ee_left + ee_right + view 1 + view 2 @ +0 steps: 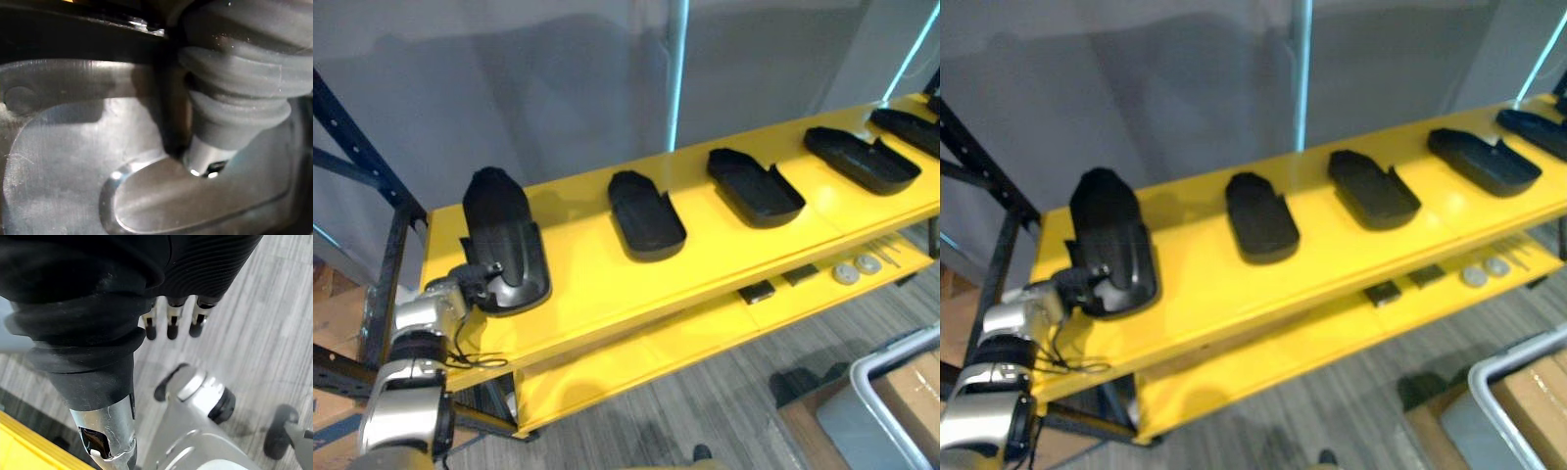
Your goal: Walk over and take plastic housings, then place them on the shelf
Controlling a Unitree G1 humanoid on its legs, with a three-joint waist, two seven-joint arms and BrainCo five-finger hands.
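Left hand (473,281) pinches the leftmost plastic housing (504,235) on the yellow shelf (592,294), 4 other housings (646,217) alongside; release likely remains.

The housing (504,240) at my left robot hand (472,279) is smooth black plastic with a glossy sheen inside. The next housing (646,215) along looks matt. The shelf (597,284) is smooth yellow painted metal with a soft shine. My left robot hand's cover (239,98) is dark, ribbed and matt, like rubber. My right robot hand (172,318) has silver metal fingers with dark matt tips. The floor (724,401) is grey, wood-grained and dull.
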